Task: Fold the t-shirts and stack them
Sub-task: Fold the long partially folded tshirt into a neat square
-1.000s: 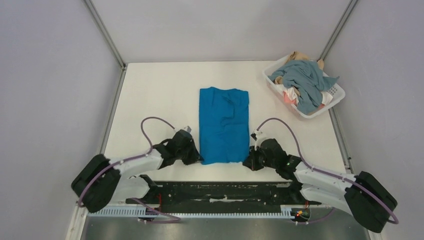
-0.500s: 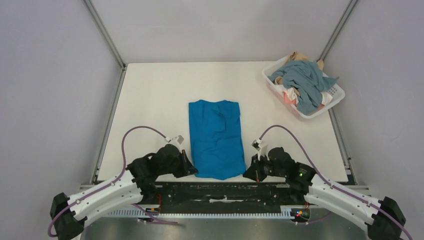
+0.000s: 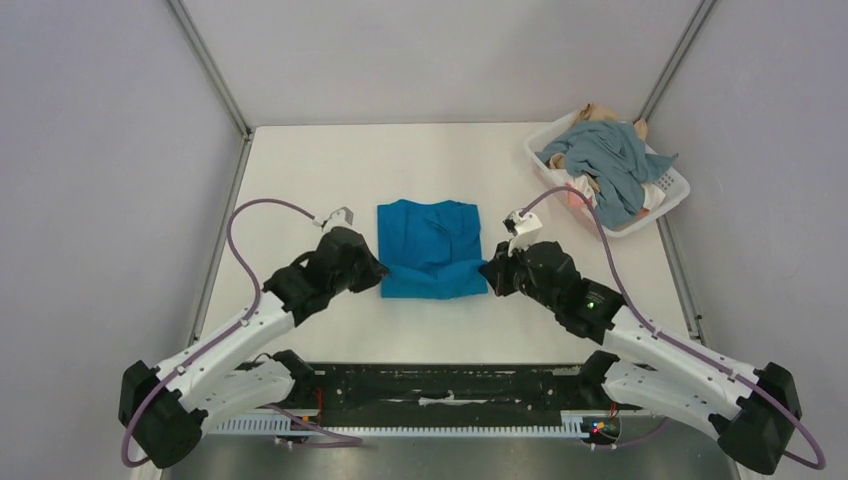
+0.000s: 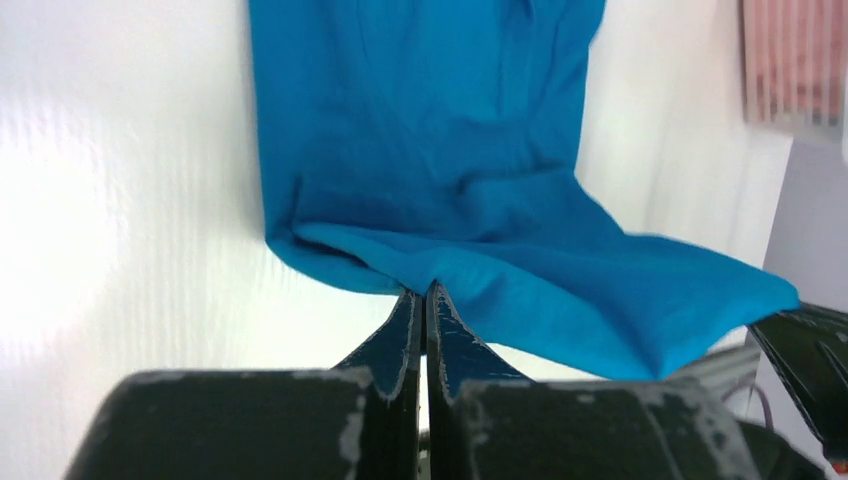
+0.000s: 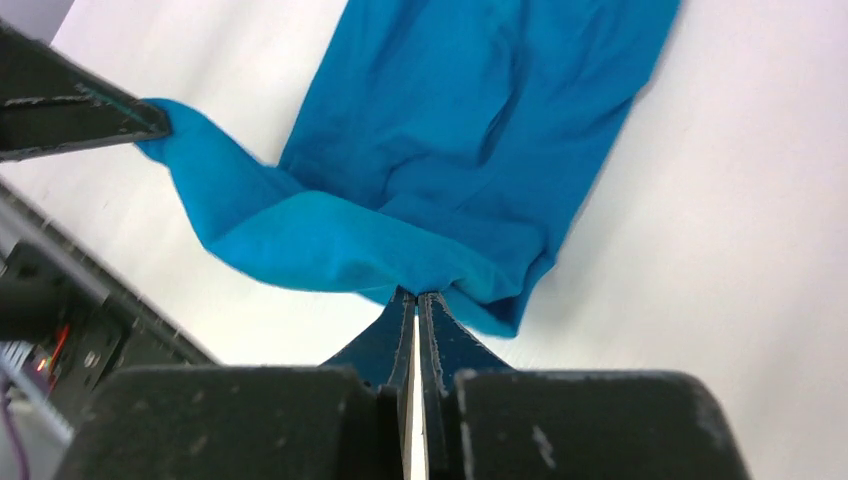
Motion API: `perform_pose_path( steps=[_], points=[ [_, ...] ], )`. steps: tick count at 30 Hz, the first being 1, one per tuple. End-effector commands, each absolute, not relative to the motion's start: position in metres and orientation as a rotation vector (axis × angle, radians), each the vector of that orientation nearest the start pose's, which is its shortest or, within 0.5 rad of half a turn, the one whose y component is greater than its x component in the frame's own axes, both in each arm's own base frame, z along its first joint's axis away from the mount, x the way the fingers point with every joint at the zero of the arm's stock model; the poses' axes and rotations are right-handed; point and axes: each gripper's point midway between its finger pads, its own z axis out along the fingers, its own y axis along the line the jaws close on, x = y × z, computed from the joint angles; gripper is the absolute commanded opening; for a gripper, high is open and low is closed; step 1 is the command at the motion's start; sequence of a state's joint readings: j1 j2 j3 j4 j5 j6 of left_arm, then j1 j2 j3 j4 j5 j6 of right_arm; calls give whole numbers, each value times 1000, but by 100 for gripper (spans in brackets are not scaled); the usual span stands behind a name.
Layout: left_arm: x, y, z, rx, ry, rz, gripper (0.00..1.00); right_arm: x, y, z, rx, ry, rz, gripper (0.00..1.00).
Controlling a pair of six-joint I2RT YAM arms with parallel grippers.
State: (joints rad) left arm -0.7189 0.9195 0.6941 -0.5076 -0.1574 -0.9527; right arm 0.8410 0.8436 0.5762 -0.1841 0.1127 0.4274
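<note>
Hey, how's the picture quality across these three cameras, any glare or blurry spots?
Top external view: even, soft light, sharp, no harsh shadows. Left wrist view: the table left of the blue t-shirt is blown out to white glare, and the basket at top right is out of focus. Right wrist view: well exposed, with only a soft shadow beside the shirt.

The white table (image 3: 330,180) carries a bright blue t-shirt (image 3: 430,240) near its middle and a white basket (image 3: 672,188) at its far right corner.
</note>
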Motion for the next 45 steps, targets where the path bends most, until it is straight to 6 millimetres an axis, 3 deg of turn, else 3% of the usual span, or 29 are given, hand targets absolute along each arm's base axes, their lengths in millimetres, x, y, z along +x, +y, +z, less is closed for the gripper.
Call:
perform_pose_path(
  steps=[1,4,8,17,23,27,33,35,38,39,41,43,45],
  points=[
    [261,-179,168,-342,2237,-599,2,256,215,199,-278,1945,562,0],
    [286,-178,175,-351,2227,-584,2,276,214,206,-262,1923,596,0],
    [314,-182,168,-366,2257,-594,2,295,218,207,-267,1925,604,0],
    [370,-162,156,-437,2264,-498,2,357,211,211,-217,1897,490,0],
    [400,-155,142,-453,2295,-476,2,390,212,189,-189,1948,455,0],
    [419,-160,116,-456,2355,-472,2,406,215,176,-183,1959,461,0],
    [454,-163,79,-514,2428,-429,5,435,207,132,-118,2032,386,2],
    [465,-161,72,-545,2438,-406,18,453,212,129,-127,2020,404,21],
    [481,-165,84,-552,2404,-443,70,485,216,132,-152,2000,376,55],
    [484,-167,91,-547,2392,-453,80,493,220,140,-166,1991,378,59],
    [487,-173,107,-524,2374,-499,81,492,234,159,-218,1958,451,68],
    [480,-184,119,-488,2371,-582,82,476,243,169,-258,1920,520,94],
    [470,-199,124,-432,2370,-701,82,452,250,166,-306,1911,592,98]
  ],
)
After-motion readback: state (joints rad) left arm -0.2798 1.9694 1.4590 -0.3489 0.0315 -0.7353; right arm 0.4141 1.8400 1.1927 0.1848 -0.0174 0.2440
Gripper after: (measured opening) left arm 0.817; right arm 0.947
